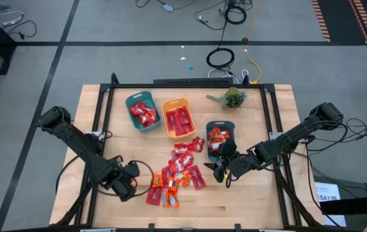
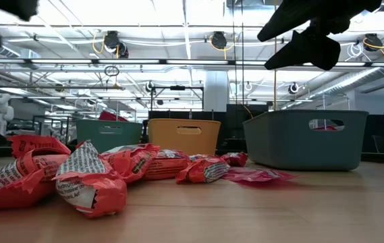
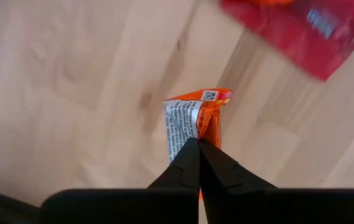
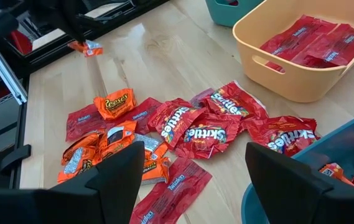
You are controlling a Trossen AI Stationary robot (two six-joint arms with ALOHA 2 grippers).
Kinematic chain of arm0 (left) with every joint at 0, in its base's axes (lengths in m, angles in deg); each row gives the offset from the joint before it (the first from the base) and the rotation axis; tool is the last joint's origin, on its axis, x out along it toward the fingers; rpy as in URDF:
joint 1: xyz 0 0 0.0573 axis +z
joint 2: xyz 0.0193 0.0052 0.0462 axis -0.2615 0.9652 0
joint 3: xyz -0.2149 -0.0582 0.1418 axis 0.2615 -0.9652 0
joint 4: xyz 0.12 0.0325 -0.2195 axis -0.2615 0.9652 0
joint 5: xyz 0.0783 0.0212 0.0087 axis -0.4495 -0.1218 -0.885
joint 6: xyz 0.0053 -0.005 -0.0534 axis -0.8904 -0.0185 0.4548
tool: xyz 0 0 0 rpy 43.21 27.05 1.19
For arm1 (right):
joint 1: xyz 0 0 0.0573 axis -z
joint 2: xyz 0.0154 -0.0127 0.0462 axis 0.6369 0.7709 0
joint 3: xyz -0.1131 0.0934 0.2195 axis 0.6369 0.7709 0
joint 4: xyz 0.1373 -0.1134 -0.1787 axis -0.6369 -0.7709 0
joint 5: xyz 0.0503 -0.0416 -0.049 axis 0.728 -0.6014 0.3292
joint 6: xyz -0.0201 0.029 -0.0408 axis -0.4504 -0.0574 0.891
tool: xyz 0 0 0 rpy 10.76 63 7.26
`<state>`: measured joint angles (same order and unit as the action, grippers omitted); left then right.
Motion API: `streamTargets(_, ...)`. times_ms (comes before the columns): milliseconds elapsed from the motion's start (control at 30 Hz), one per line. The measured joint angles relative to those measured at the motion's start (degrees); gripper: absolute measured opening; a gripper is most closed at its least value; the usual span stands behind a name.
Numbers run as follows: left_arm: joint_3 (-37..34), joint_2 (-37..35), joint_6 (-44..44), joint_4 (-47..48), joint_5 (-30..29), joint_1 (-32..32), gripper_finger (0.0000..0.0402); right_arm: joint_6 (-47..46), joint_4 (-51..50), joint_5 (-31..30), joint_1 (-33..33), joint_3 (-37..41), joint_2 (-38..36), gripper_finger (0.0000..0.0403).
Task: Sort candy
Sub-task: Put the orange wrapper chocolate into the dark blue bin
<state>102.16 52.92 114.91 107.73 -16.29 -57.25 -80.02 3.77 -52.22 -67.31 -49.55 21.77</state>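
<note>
Left wrist view shows the left claw pinched shut on one orange candy, held by its crimped end clear above the bare tabletop. From above, that claw sits at the near left, just beside the loose pile of red and orange candies spread over the middle of the wood. The right claw hangs with its fingers spread and empty just right of the pile, close to the near end of the right teal bin, which already holds orange candies. Farther back stand the orange bin with long red packets and the left teal bin with small red ones; a small plant sits to the right of them. The step in hand looks like carrying a picked orange piece to its bin. Next, the left arm would likely need to cross over the pile to the right teal bin without dragging the wrapper through the heap, and the right arm hovering there may have to give way to avoid a clash.
</note>
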Motion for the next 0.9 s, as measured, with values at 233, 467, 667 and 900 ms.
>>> streamTargets(233, 6.4, -0.04, -10.51, 4.34, -5.17, 6.31, 0.0001, 0.0, 0.0, 0.0, 0.0, 0.0, 0.0, 0.0272)
streamTargets(467, 11.59, -0.07, -23.23, 4.14, -10.41, 16.02, 0.0001, 0.0, 0.03, 0.0, 0.0, 0.0, 0.0, 0.0272)
streamTargets(667, 13.32, -0.09, -34.44, -3.67, -12.31, 24.48, 0.0001, 0.0, 0.03, 0.0, 0.0, 0.0, 0.0, 0.0272)
streamTargets(900, 13.32, -0.07, -43.95, -20.75, -11.99, 33.53, 0.0001, -0.02, 0.03, 0.0, 0.0, 0.0, 0.0, 0.0272)
